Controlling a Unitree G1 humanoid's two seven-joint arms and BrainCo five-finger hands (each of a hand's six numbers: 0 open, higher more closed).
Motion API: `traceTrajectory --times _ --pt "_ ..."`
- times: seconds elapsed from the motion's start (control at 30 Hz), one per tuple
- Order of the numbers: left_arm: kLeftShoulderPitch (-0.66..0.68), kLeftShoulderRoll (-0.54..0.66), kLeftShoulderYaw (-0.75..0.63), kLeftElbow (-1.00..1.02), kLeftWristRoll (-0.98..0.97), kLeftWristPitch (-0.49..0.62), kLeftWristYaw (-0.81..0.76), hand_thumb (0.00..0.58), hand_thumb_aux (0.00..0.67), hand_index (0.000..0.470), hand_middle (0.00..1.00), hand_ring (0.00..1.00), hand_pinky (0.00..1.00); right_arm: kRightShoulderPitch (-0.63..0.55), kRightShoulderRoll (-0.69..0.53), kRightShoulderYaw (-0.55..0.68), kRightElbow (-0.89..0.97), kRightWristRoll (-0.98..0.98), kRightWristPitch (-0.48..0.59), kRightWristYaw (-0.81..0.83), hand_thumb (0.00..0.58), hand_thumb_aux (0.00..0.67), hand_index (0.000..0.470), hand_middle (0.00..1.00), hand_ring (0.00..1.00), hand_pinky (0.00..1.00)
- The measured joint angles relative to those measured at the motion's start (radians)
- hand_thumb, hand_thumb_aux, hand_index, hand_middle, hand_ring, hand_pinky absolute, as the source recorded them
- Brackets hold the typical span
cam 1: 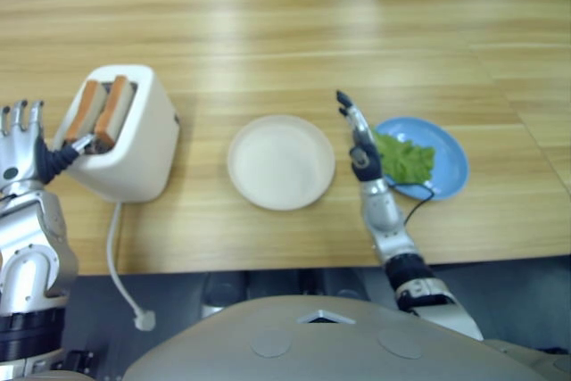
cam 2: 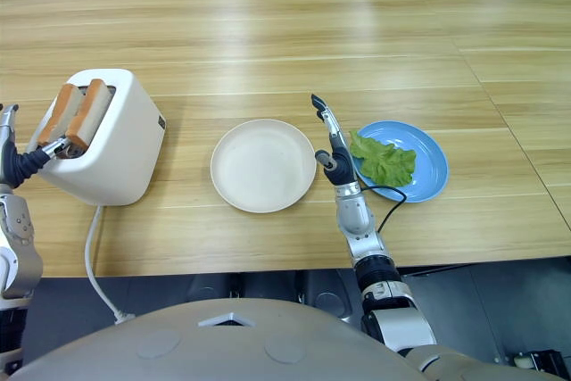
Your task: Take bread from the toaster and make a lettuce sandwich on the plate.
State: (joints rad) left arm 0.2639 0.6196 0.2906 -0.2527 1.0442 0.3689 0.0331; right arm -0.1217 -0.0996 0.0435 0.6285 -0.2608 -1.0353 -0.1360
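A white toaster (cam 1: 129, 144) stands at the table's left with two slices of bread (cam 1: 103, 111) sticking up from its slots. My left hand (cam 1: 22, 144) is beside the toaster's left side, fingers spread, one fingertip near the closer slice; it holds nothing. A cream plate (cam 1: 281, 161) lies bare in the middle. A leaf of lettuce (cam 1: 406, 158) rests on a blue plate (cam 1: 451, 162) to the right. My right hand (cam 1: 357, 136) stands edge-on between the two plates, fingers straight and holding nothing.
The toaster's white cord (cam 1: 116, 260) hangs over the table's front edge (cam 1: 268, 265). Bare wooden tabletop (cam 1: 294, 24) stretches behind the plates and toaster.
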Motion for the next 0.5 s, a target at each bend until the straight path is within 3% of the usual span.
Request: traceTrajectory --times 0.5 --pt "-0.044 0.004 -0.041 0.078 -0.014 -0.021 0.029 0.000 0.000 0.000 0.00 0.00 0.00 -0.003 0.000 0.000 0.003 0.000 0.004 0.000 0.000 0.000 0.000 0.00 0.00 0.00"
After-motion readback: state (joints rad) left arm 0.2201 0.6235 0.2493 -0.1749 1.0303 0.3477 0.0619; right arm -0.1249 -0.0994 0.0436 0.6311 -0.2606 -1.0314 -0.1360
